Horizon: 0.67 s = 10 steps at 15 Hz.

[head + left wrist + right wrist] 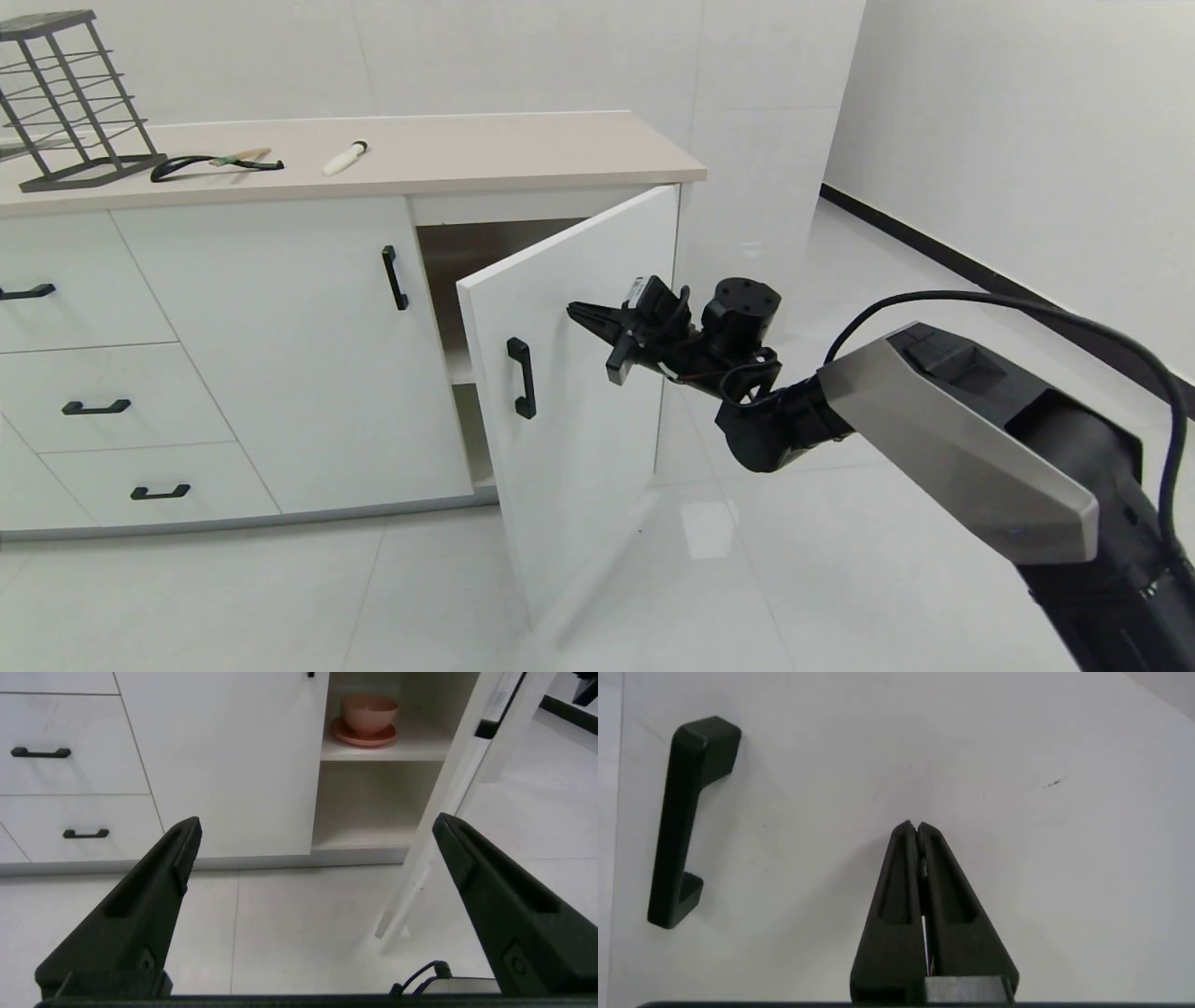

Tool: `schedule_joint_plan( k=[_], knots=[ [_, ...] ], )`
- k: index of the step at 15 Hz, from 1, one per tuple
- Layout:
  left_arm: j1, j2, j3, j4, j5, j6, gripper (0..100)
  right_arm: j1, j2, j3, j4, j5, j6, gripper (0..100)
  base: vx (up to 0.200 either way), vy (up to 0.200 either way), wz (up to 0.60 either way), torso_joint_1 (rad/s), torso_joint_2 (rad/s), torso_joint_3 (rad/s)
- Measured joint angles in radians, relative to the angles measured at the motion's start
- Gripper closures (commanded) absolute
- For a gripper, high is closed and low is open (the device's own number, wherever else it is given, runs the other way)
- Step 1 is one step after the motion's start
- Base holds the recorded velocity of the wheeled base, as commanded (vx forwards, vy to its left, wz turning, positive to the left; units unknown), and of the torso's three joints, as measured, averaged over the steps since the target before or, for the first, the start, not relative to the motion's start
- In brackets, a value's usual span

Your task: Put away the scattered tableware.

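Both grippers first. My right gripper (579,311) has its two fingers pressed together with nothing between them. Its tip points at the outer face of the open cabinet door (579,420), to the right of the door handle (522,377). I cannot tell whether the tip touches the panel. My left gripper (315,821) is spread wide and empty, held low and facing the cabinet opening.

Inside the cabinet, one pink bowl (370,712) sits on one pink plate (364,735) on the shelf (411,747).

On the counter (485,149) I count one wire rack (75,103) at the far left. Two loose items lie to its right: a black looped utensil (201,164) with a pale wooden part, and a white-handled utensil (344,158) just beyond it. The two are near each other but apart.

The cabinet front carries five black handles. Three are on the drawers stacked at the left (95,407), one is on the closed door (395,277), and one is on the open door.

The counter is a pale beige slab over white fronts. The floor (373,597) is glossy white tile, the walls are white, and a dark baseboard (934,252) runs along the right wall.
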Motion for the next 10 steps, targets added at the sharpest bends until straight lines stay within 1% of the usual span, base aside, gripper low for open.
schedule_joint_plan(
  k=[2, 7, 10],
  knots=[
    [0.000, 0.000, 0.000, 0.000, 0.000, 0.000, 0, 0.006, 0.018, -0.040, -0.007, 0.000, 0.007, 100, 0.000, 0.000, 0.00, 0.000, 0.00, 0.000],
    [0.000, 0.000, 0.000, 0.000, 0.000, 0.000, 0, 0.018, 0.088, -0.227, -0.032, -0.001, 0.040, 100, 0.000, 0.000, 0.00, 0.000, 0.00, 0.000],
    [0.000, 0.000, 0.000, 0.000, 0.000, 0.000, 0, 0.018, 0.098, -0.232, -0.057, 0.004, 0.067, 100, 0.000, 0.000, 0.00, 0.000, 0.00, 0.000]
  ],
)
